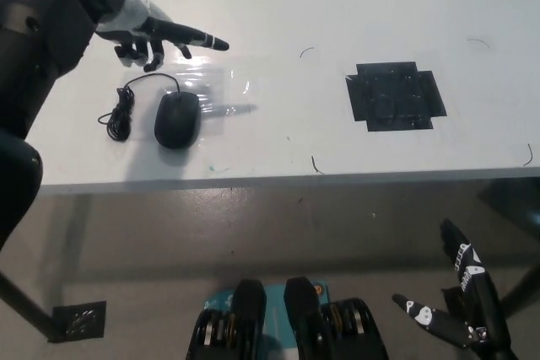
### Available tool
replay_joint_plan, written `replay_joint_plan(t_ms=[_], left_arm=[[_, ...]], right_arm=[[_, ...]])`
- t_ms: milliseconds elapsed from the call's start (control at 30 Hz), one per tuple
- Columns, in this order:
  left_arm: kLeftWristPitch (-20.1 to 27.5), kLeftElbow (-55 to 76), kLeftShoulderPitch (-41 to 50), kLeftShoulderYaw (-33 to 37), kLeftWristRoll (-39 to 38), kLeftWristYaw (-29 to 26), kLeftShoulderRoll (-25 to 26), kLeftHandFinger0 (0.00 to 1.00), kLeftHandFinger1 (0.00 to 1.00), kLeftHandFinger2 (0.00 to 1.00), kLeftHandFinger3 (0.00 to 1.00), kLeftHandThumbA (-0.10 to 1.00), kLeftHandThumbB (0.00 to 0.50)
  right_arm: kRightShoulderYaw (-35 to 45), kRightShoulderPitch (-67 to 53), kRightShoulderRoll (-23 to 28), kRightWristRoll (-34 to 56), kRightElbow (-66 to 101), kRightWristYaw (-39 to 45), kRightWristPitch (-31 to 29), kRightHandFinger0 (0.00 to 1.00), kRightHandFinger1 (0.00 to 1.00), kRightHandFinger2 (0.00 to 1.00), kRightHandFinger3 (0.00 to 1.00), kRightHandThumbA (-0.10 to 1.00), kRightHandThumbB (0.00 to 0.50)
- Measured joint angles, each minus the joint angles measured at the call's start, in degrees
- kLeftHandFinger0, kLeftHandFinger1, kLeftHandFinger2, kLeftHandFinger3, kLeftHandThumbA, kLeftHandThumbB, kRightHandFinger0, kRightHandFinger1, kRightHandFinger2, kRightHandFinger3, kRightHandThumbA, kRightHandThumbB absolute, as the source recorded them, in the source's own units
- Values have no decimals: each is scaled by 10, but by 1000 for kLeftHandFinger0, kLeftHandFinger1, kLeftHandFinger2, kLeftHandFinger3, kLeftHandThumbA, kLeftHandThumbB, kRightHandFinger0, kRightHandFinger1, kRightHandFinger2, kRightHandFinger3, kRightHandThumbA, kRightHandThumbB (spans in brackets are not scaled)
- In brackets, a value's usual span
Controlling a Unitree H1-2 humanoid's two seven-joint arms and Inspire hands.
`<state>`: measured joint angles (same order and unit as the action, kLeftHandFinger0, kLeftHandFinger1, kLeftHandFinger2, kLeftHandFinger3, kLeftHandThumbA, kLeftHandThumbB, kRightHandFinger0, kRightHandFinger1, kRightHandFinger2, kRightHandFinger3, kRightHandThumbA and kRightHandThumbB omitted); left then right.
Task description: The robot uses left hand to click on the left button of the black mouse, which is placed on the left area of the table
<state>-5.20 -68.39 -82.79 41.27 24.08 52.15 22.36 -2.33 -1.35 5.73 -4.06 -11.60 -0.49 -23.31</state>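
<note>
The black mouse [177, 120] lies on the left part of the white table [278, 6], with its cord [122, 107] bunched beside it. The left hand [156, 37] is above it, not touching, one finger pointing, the others curled. The right hand [460, 297] hangs open below the table edge, partly cut off.
</note>
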Motion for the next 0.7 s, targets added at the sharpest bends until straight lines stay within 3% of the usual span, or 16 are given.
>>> replay_joint_plan(t_ms=[133, 400, 600, 667, 700], left_arm=[[14, -16, 0, -6, 7, -3, 0, 0, 0, 228, 1000, 1000, 235], [30, -24, 4, -7, 22, -3, -1, 0, 60, 379, 1000, 1000, 243], [34, -38, 14, -8, 31, -4, -8, 0, 12, 343, 1000, 1000, 258], [34, -42, 19, -8, 35, -4, -11, 20, 130, 489, 1000, 1000, 268], [34, -43, 22, -8, 37, -4, -13, 4, 123, 472, 1000, 1000, 263]], right_arm=[[0, 0, 0, 0, 0, 0, -3, 1000, 1000, 1000, 1000, 1000, 139], [0, 0, 0, 0, 0, 0, -5, 1000, 1000, 1000, 1000, 1000, 142], [0, 0, 0, 0, 0, 0, -6, 1000, 1000, 1000, 1000, 1000, 143], [0, 0, 0, 0, 0, 0, -7, 1000, 1000, 1000, 1000, 1000, 137], [0, 0, 0, 0, 0, 0, -7, 1000, 1000, 1000, 1000, 1000, 133]])
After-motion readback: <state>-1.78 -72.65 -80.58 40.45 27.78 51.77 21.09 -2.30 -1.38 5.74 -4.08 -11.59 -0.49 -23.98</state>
